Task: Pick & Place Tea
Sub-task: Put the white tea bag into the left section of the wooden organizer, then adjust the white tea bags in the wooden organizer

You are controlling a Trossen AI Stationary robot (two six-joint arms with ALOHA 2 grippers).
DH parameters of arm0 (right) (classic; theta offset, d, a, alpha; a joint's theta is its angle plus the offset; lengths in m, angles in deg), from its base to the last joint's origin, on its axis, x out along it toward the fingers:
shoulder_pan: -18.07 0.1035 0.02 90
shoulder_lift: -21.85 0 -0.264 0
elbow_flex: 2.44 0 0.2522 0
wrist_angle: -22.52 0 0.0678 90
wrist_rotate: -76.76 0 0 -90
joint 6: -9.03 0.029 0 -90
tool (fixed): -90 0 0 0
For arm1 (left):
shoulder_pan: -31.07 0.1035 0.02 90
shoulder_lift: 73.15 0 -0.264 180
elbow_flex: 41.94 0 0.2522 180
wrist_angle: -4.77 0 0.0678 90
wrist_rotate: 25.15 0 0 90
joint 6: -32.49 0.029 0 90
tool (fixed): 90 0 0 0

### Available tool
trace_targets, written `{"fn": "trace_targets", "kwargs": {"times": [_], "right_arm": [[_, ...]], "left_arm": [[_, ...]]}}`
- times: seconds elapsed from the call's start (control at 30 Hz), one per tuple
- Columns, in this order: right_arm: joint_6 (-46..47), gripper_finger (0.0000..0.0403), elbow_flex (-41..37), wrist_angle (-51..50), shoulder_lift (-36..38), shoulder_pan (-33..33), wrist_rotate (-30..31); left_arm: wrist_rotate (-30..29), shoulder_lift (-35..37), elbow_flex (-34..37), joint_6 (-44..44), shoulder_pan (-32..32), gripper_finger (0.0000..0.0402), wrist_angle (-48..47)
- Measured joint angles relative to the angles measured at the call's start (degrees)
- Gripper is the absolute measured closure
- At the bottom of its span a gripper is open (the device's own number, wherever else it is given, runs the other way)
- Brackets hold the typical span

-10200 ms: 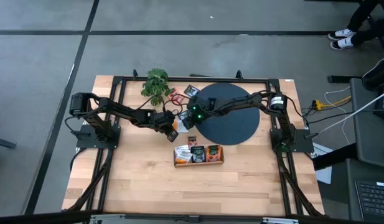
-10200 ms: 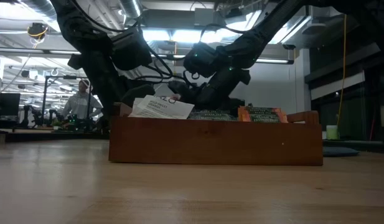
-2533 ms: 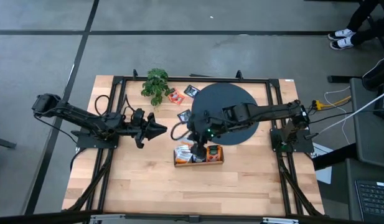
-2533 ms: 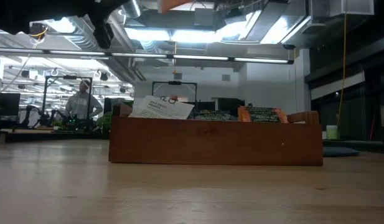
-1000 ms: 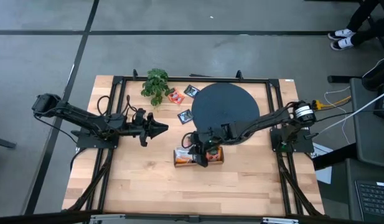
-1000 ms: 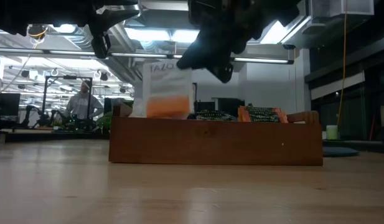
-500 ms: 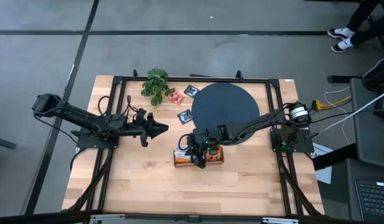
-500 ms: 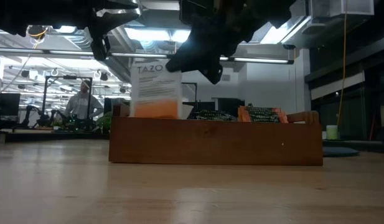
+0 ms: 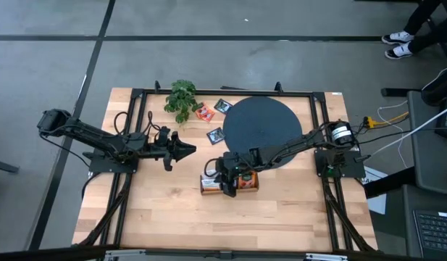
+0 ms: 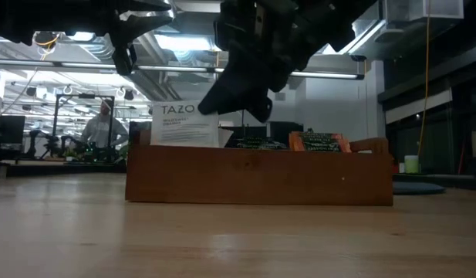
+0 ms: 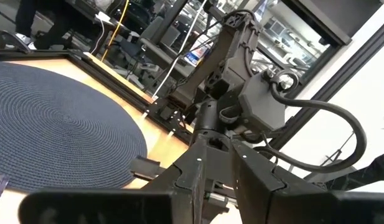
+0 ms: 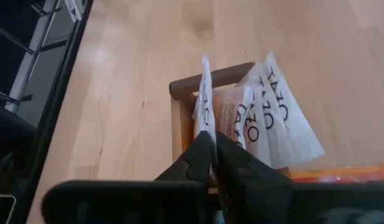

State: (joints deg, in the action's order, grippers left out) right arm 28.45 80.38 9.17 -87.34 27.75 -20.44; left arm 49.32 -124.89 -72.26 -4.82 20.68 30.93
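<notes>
I'm looking down on grey concrete floor (image 9: 56, 43) crossed by dark lines, and in the middle of it my light wooden table (image 9: 165, 210) inside a black frame. Past the table's far edge, the low view opens onto a big workshop with strip lights and ceiling ducts, and a person (image 10: 102, 127) stands at benches far back. On the table's far half lies the black disc (image 9: 263, 130), a round woven mat, with a small green plant (image 9: 181, 98) near the far-left corner. Between plant and disc, three loose tea packets (image 9: 214, 135) lie flat on the wood, well apart from the wooden box (image 9: 230, 185) that sits nearer me at mid-table. That box holds more packets standing on edge: white ones at one end, dark and orange ones beside them. The right gripper (image 9: 226, 181) is over the box's white end, its fingers (image 12: 207, 158) nearly closed on the top edge of a white TAZO packet (image 12: 205, 99), whose lower part already sits inside the box. The left gripper (image 9: 185, 149) waits above bare wood left of the disc; it stands only slightly open.
</notes>
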Motion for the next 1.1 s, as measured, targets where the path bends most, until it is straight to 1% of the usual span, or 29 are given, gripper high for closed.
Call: {"fn": "trace_targets", "kwargs": {"times": [0.17,0.5,0.73,0.87,0.93,1.0,1.1], "right_arm": [[3.00,0.0364,0.00,-1.00,0.00,0.00,0.04],[6.22,0.0306,0.00,-2.19,0.25,-0.72,0.00],[7.56,0.0293,-0.02,-2.24,3.16,-2.72,-0.24],[10.08,0.0295,0.00,-5.41,6.36,-3.29,0.07],[12.45,0.0305,0.00,-8.99,7.33,-3.30,0.04],[14.64,0.0326,0.00,-11.63,7.77,-2.93,-0.33],[16.15,0.0378,0.00,-12.80,7.79,-1.26,-1.32]], "left_arm": [[0.00,0.00,0.00,0.06,0.00,0.0334,0.00],[0.00,0.00,0.00,0.56,0.00,0.0334,-0.02],[0.02,0.00,0.00,0.57,0.00,0.0334,-0.07],[0.06,0.01,0.00,0.57,0.00,0.0334,-0.26],[0.07,0.00,0.00,0.58,0.00,0.0334,-0.42],[0.09,0.01,0.00,0.56,0.00,0.0334,-0.85],[0.16,0.00,0.00,0.58,0.00,0.0334,-1.71]]}}
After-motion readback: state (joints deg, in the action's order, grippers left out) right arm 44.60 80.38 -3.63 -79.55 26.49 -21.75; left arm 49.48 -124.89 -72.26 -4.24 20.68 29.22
